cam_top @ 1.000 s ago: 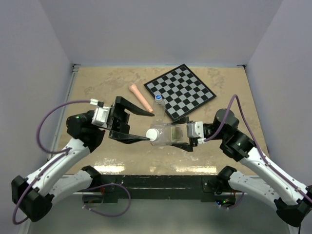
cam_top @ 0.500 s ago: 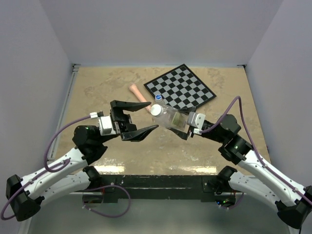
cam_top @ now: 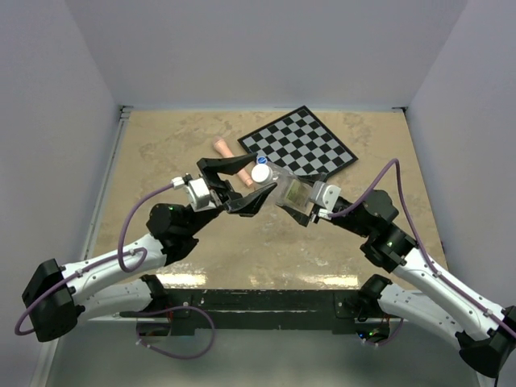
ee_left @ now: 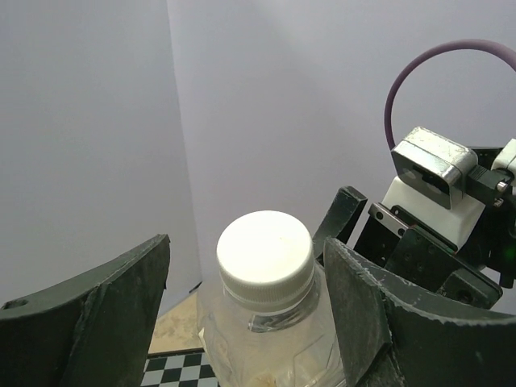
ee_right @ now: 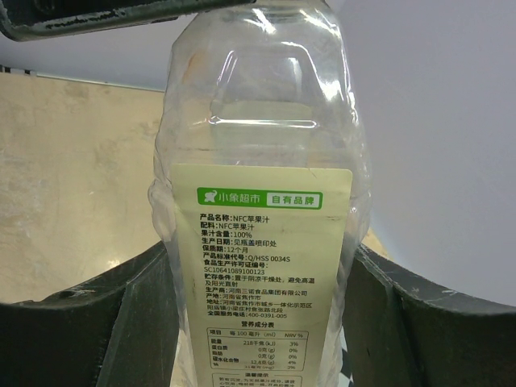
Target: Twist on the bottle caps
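Since a second ago both arms have swung farther out over the tan table (cam_top: 161,153), and the right gripper (cam_top: 292,198) has turned its load so the capped end now points away from the bases, into the left gripper (cam_top: 260,183). From above, the right gripper is clamped on the labelled middle of the large clear plastic bottle (cam_top: 280,189) with a yellowish label. The round plain white cap (cam_top: 260,172) sits on the bottle's neck between the left gripper's spread jaws. Just beyond those fingertips lies the small blue cap with a white centre mark (cam_top: 263,161); the pink tapered stick (cam_top: 228,156) is on the far side of the upper finger, and a black-and-white checkered board (cam_top: 310,145) lies beyond the right gripper. In the left wrist view the white cap fills the middle, with a dark finger (ee_left: 97,314) on each side and a gap at both, so nothing is gripped. In the right wrist view the two fingers (ee_right: 89,322) press the bottle's sides level with the printed label.
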`<state>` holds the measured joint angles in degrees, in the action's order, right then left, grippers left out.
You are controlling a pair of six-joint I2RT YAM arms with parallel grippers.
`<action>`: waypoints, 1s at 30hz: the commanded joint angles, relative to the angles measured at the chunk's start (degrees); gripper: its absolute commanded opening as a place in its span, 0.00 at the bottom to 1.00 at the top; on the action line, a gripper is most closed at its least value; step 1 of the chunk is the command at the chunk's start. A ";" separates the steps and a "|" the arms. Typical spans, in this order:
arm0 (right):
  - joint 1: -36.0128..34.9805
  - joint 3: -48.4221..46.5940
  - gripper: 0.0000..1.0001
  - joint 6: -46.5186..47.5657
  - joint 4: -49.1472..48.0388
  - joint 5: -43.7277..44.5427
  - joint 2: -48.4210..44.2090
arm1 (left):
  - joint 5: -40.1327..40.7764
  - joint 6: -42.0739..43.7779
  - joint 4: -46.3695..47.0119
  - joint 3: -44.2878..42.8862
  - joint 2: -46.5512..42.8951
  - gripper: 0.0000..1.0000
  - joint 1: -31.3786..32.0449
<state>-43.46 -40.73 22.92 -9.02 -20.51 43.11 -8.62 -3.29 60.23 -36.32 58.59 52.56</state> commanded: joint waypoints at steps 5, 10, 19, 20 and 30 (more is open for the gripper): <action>-0.39 0.56 0.00 0.99 -3.64 1.62 -0.05 | 2.64 1.00 10.17 -2.01 2.23 0.78 0.71; -0.39 0.65 0.00 1.08 -3.64 1.62 0.30 | 3.26 0.22 13.24 -1.83 2.93 0.74 0.97; -0.48 0.39 0.00 1.34 -3.29 1.79 0.22 | 3.52 -0.58 12.72 -2.80 4.34 0.71 1.32; -0.48 0.39 0.00 1.25 -3.29 1.88 0.30 | 3.70 -0.66 12.64 -2.80 4.34 0.70 1.32; -0.57 0.39 0.00 1.34 -3.03 1.88 0.13 | 1.86 -1.11 9.39 -4.64 4.69 0.16 1.50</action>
<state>-43.51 -40.10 23.81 -9.10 -19.25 43.81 -5.78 -4.23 68.90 -37.45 63.46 54.15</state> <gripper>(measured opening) 0.684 0.451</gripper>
